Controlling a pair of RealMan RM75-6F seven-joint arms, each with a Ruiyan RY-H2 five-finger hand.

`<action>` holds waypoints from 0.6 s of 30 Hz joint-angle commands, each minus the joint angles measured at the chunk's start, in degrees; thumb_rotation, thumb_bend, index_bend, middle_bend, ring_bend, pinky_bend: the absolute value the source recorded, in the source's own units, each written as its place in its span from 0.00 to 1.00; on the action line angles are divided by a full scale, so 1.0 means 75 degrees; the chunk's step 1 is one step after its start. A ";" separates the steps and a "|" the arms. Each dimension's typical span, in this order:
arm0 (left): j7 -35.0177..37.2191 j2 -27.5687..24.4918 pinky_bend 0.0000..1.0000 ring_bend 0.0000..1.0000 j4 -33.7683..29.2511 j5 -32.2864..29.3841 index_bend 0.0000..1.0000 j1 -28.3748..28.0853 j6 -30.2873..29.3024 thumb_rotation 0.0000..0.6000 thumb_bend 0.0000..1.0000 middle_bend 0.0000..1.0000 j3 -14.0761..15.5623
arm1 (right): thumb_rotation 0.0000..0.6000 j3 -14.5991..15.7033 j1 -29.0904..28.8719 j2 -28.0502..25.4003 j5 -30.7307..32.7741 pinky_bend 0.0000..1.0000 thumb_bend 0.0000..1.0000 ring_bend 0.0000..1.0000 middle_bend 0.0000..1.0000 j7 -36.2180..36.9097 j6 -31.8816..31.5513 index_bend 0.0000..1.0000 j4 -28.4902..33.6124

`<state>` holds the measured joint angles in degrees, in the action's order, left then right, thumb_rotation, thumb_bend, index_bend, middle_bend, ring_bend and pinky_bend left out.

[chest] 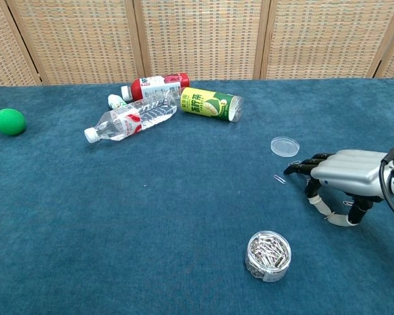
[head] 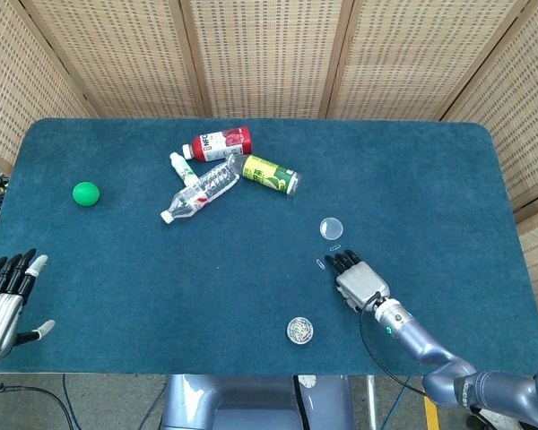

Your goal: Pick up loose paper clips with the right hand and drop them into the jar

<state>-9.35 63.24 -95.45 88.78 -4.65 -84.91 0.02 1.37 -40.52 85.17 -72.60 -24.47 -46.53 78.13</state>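
Blue cloth covers the bench, where the right hand crouches with fingers curled down, seemingly pinching at a paper clip beneath; whether it holds it, I cannot tell. The jar, already holding clips, stands open nearby for the drop, another loose clip lies just beyond the fingertips, and the left hand rests idle, fingers spread.

Green ball alone near the left edge of the blue cloth-covered table. Further back toward the middle, a cluster of containers lying on their sides: red-labelled bottle at the rear, clear plastic bottle slanting forward-left with its white cap toward the front, small white bottle tucked just beside the two (partly hidden in the chest view), yellow-green can on the right, touching the clear bottle's base. Woven wicker screen panels behind the table.
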 commanded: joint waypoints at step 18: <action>0.0004 -0.0007 0.00 0.00 -0.0007 0.0046 0.00 0.0004 -0.0017 1.00 0.00 0.00 0.0022 | 1.00 -0.0541 -0.0042 -0.1045 -0.0611 0.00 0.41 0.00 0.00 0.1015 -0.0502 0.66 0.2770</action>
<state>-9.31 63.17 -95.50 89.12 -4.61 -85.05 0.17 -2.35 -40.51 78.22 -75.86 -17.95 -50.15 96.27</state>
